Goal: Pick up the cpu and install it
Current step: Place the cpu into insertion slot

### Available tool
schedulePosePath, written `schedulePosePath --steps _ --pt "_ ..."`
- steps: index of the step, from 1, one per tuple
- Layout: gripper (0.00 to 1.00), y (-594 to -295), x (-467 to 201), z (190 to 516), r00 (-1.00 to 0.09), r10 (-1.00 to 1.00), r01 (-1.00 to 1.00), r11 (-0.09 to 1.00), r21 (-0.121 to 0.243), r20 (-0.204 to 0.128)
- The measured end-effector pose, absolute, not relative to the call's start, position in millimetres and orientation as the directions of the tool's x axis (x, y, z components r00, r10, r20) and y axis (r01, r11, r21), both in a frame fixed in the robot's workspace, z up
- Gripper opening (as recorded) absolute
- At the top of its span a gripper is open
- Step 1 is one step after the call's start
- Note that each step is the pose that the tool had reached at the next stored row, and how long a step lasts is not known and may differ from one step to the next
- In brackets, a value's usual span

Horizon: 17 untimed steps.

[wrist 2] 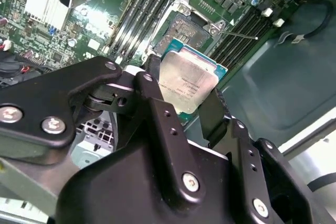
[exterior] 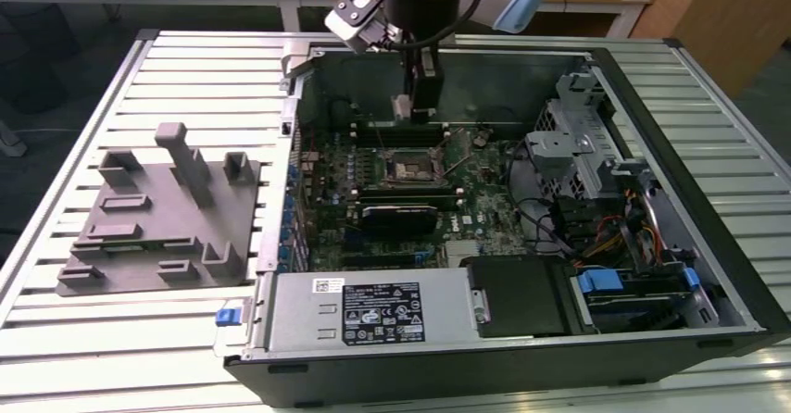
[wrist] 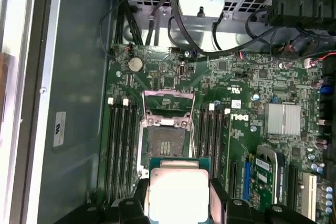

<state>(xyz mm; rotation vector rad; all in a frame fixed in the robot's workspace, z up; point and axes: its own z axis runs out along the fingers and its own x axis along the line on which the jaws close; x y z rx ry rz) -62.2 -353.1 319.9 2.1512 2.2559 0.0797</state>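
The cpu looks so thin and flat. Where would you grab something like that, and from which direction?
By two opposite edges, coming from above its metal top. The cpu is a thin flat square, so only its sides give purchase, and its underside is left free for the socket. The gripper holds it so, one finger on each side.

The way from my hand [wrist: 178,203], holding the cpu [wrist: 178,192], to the open socket [wrist: 167,142] is clear; memory slots [wrist: 119,150] flank it closely.
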Motion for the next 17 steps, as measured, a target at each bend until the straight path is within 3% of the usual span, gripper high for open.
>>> schedulePosePath --steps 17 --pt "0.54 -351 -55 292 -0.048 0.999 0.998 0.047 0.053 0.018"
